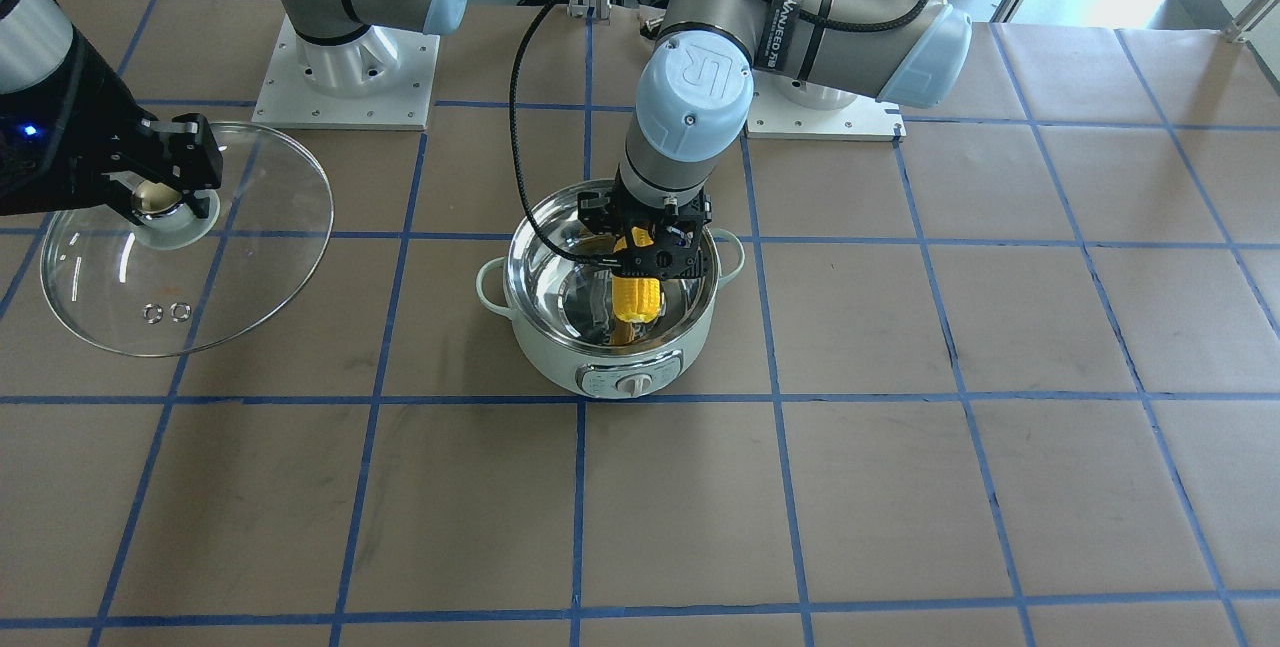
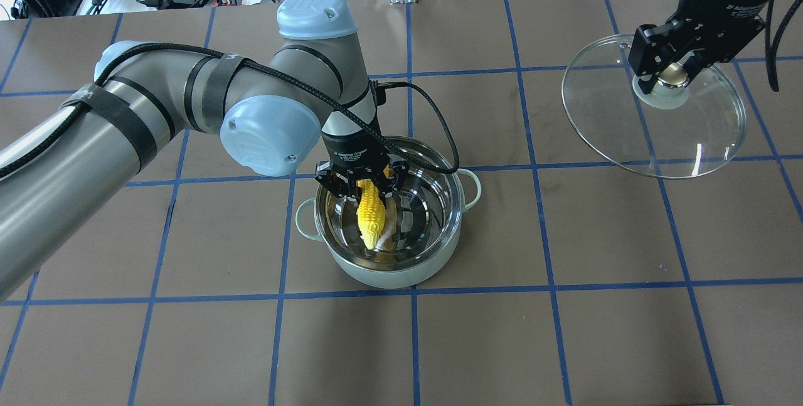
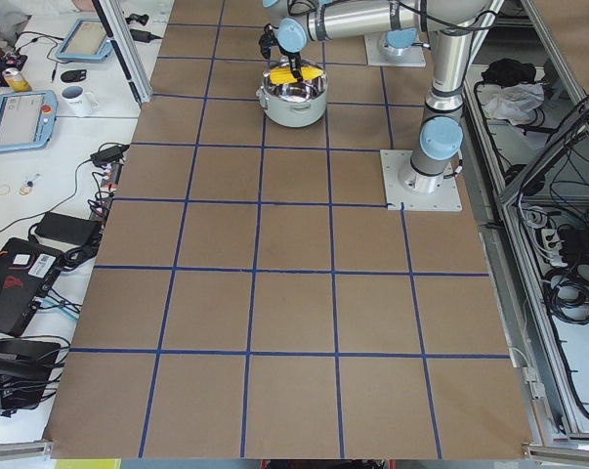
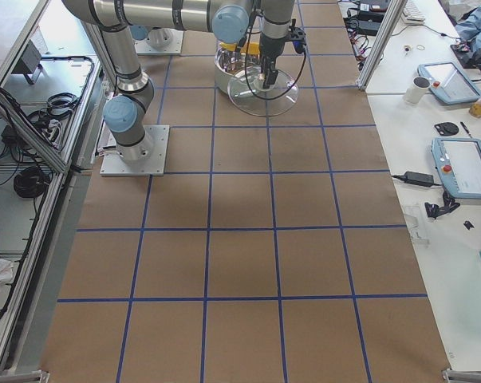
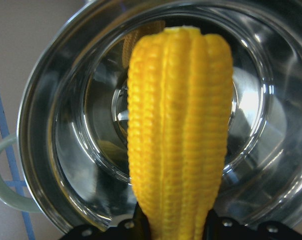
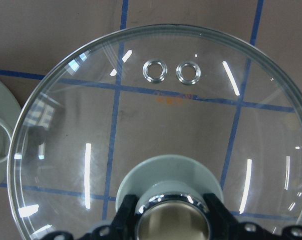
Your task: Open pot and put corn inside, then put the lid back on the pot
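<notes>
The pot stands open near the middle of the table, a little toward the robot's edge. The left gripper is closed around the middle of the corn and holds it about level inside the rim, probably so it can be let go low without bouncing out. The right gripper is clamped on the knob of the lid and holds it about level, well apart from the pot toward the table's right end. That leaves the opening clear and the lid ready to go back.

The overhead view shows the corn lying across the bowl, its tip clear of the bottom. The left wrist view shows only corn over shiny steel. The right wrist view shows the fingers on either side of the knob, and the two vent rings.
</notes>
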Robot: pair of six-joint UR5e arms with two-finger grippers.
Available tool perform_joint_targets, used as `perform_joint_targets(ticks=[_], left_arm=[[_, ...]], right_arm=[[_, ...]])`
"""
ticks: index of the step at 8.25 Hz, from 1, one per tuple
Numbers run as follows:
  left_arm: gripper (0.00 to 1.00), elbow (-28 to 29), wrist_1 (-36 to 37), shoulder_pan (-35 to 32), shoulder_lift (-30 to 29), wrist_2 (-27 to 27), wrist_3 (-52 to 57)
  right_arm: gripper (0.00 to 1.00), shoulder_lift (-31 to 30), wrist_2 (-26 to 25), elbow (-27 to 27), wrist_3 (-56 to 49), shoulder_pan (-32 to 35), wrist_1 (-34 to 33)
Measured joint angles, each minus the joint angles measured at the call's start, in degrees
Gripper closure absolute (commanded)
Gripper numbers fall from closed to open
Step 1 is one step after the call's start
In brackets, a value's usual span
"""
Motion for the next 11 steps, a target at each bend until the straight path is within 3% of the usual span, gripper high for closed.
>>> perform_joint_targets(ticks=[1,2,8,11], left_arm=[[0.3,0.0,0.4,-0.1,-0.9,0.0,-0.2],[0.0,0.0,0.5,-0.3,-1.4,0.0,-1.4],[0.0,0.5,-0.2,-0.4,-0.9,0.0,-5.6],[0.0,5.8,-2.7,5.0,0.1,0.8,1.9]], right_arm=[[1.0,0.1,0.2,0.0,0.0,0.0,0.0],[1.0,0.1,0.3,0.0,0.0,0.0,0.0],[1.0,-0.2,0.6,0.0,0.4,0.0,0.0],[1.0,-0.4,1.1,-0.1,1.3,0.8,0.0]])
